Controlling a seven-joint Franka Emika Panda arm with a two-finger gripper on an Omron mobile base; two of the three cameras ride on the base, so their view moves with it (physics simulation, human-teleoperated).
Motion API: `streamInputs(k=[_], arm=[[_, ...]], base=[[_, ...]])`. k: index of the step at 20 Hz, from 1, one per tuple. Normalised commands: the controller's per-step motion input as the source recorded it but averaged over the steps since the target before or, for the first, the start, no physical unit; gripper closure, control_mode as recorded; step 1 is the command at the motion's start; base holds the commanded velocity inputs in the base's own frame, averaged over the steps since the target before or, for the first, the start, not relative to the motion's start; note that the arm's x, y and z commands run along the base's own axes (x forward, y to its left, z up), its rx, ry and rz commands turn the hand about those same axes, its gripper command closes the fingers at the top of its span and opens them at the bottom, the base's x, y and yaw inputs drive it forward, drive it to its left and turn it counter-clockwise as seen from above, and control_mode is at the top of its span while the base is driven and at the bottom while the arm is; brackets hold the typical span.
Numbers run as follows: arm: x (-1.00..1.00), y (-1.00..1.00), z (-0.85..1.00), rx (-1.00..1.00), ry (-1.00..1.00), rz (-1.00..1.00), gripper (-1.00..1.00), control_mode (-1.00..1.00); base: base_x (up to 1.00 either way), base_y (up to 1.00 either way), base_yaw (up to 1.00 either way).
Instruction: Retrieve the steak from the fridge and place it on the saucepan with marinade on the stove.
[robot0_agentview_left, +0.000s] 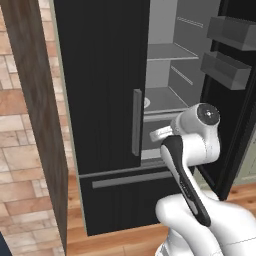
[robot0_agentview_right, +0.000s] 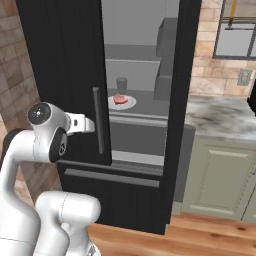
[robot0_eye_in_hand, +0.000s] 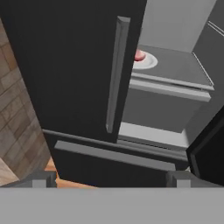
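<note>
The tall matte black fridge (robot0_agentview_right: 65, 75) stands half open; the small pink-red raw steak (robot0_agentview_right: 120, 98) lies on a round white plate (robot0_agentview_right: 131, 104) behind a grey bar handle (robot0_eye_in_hand: 117, 74), fingers (robot0_eye_in_hand: 43, 178) spread wide

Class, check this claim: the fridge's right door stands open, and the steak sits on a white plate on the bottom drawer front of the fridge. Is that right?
Not quite. The steak does sit on a white plate and the fridge has its right door open, but the plate rests on a grey interior shelf, not on the drawer front. The right base view shows it.
</note>
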Motion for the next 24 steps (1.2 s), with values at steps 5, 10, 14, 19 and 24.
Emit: streamInputs(k=[5,10,14,19,24], arm=[[0.00,0.19,0.00,0.01,0.00,-0.01,-1.00,-1.00],[0.00,0.03,0.00,0.05,0.00,-0.06,-1.00,-1.00],[0.00,0.00,-0.01,0.06,0.00,-0.06,-1.00,-1.00],[0.08,0.00,-0.04,0.05,0.01,-0.03,-1.00,-1.00],[0.30,0.00,0.00,0.00,0.02,0.00,-1.00,-1.00]], base=[[0.00,0.00,0.00],[0.00,0.00,0.00],[0.00,0.00,0.00],[0.00,0.00,0.00],[0.00,0.00,0.00]])
